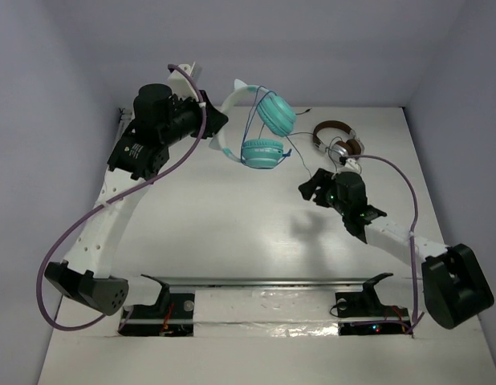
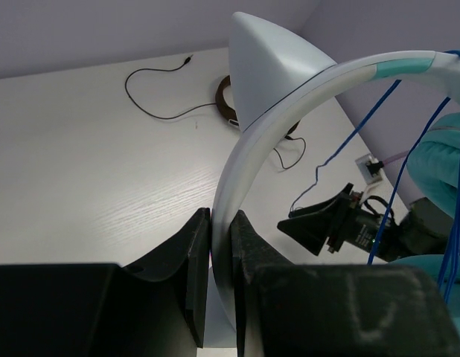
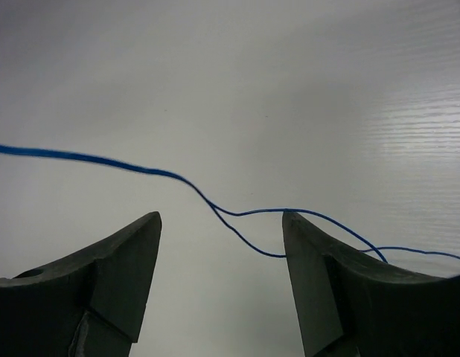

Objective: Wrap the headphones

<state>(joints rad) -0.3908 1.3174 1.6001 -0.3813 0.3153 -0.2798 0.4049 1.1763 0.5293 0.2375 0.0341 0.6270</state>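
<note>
The teal headphones (image 1: 262, 132) hang in the air at the back of the table, held by their pale headband (image 2: 267, 141). My left gripper (image 1: 218, 122) is shut on the headband, its jaws pressed on both sides of it (image 2: 221, 230). The thin blue cable (image 1: 290, 147) hangs from the ear cups and runs toward my right gripper (image 1: 312, 186). In the right wrist view the cable (image 3: 237, 216) lies across the gap between my open jaws, touching the tip of the right finger (image 3: 301, 245). The right gripper (image 3: 221, 223) is open, with nothing clamped.
Brown-and-silver headphones (image 1: 338, 141) with a black cable (image 2: 159, 111) lie on the white table at the back right, close behind the right gripper. The arm bases and a metal rail (image 1: 264, 282) sit at the near edge. Purple walls enclose the table.
</note>
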